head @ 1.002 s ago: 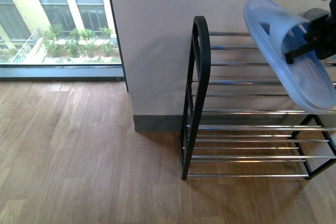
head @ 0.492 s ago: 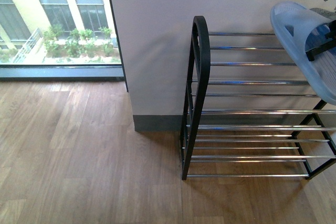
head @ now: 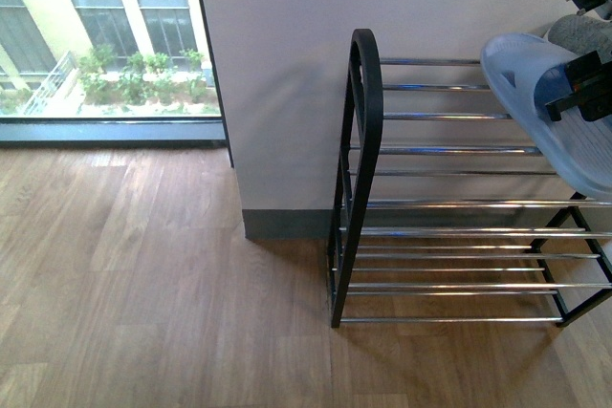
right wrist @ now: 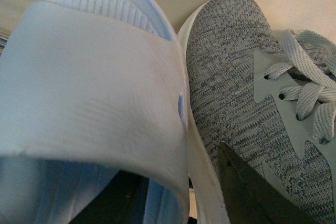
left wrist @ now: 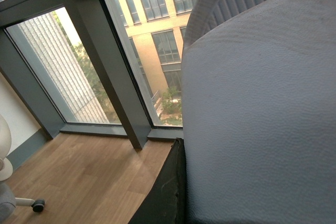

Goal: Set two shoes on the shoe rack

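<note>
The light-blue slide [head: 545, 102], with the right gripper [head: 585, 93] opening at its strap, is still at the right end of the shoe rack [head: 449, 150], and in the front view it now hangs tilted, toe down, just above the top chrome bars. The right wrist view shows it pressed against the grey knit sneaker [right wrist: 247, 98] already sitting on that tier. The left wrist view shows a second slide [left wrist: 262, 114] filling the frame close up, likely held, as the left claw is shut. Judged from this, closing the right gripper again comes next
</note>
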`<state>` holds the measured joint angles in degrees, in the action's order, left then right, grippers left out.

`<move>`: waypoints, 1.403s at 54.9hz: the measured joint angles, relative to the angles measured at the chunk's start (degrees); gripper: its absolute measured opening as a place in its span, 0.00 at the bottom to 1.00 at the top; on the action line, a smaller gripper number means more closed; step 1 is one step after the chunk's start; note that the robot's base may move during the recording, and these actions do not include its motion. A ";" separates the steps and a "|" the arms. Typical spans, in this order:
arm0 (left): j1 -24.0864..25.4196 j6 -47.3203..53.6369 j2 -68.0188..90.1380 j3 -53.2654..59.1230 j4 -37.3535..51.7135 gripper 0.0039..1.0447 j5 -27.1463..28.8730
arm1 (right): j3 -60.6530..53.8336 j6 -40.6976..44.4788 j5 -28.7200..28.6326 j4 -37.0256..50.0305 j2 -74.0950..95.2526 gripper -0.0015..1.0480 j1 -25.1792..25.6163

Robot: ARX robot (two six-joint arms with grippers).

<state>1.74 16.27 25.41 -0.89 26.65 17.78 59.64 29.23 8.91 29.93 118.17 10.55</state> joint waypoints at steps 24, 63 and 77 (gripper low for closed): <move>0.00 0.00 0.02 0.00 0.00 0.02 0.00 | 0.66 -7.89 -10.43 -19.06 -22.25 0.91 5.86; 0.00 0.00 0.02 0.00 0.00 0.02 -0.02 | -28.28 -24.72 -32.92 2.91 -53.79 0.61 14.23; 0.02 0.00 0.02 0.00 0.00 0.02 -0.07 | -40.70 -28.20 -25.83 5.22 -63.43 0.21 7.15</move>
<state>1.76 16.27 25.43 -0.89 26.65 17.72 18.94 1.04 -16.93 35.16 54.74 17.69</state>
